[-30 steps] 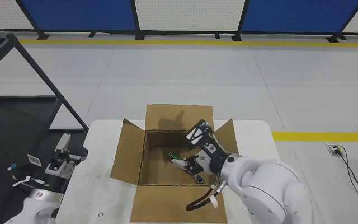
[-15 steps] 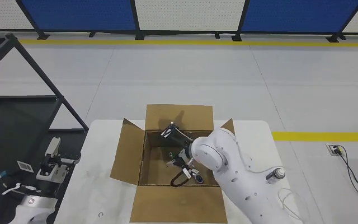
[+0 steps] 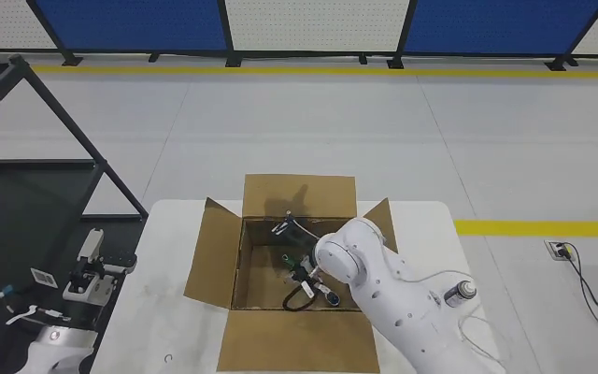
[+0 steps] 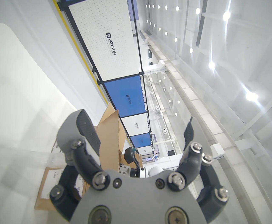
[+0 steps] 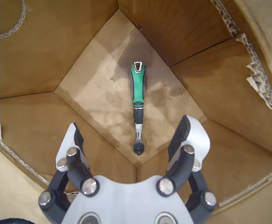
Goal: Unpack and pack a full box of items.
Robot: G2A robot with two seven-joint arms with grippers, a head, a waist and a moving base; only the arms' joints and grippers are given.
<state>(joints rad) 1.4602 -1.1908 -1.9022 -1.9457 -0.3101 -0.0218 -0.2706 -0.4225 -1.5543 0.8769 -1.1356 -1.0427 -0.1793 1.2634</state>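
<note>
Now w/ right gripper spread wide over ratchet wrench on cardboard box floor: long axis centred btwn jaws, head nearest; left gripper also splayed, far off.

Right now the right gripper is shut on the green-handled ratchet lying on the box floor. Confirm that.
Not shut. The right wrist view shows the right gripper open, jaws spread over the green-handled ratchet, which lies untouched on the floor of the box.

An industrial hall: partition panels, yellow floor line, ceiling lights.
</note>
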